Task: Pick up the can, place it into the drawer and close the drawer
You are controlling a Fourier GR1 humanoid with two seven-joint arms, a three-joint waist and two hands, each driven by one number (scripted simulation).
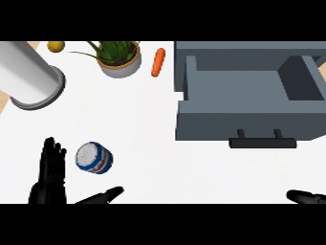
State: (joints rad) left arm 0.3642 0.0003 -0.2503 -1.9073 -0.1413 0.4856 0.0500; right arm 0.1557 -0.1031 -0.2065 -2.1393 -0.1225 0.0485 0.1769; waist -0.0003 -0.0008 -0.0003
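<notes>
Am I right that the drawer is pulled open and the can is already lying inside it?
Not quite. The drawer is pulled open, but the can stands on the white counter, beside the left robot hand. The head view shows it.

Bare counter (151,139) between can (94,158) and open drawer (254,103).

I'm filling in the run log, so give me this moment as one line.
can: on counter, standing, ungrasped | left hand: open, beside can | right hand: low right edge | drawer: open, nothing visible inside
</notes>
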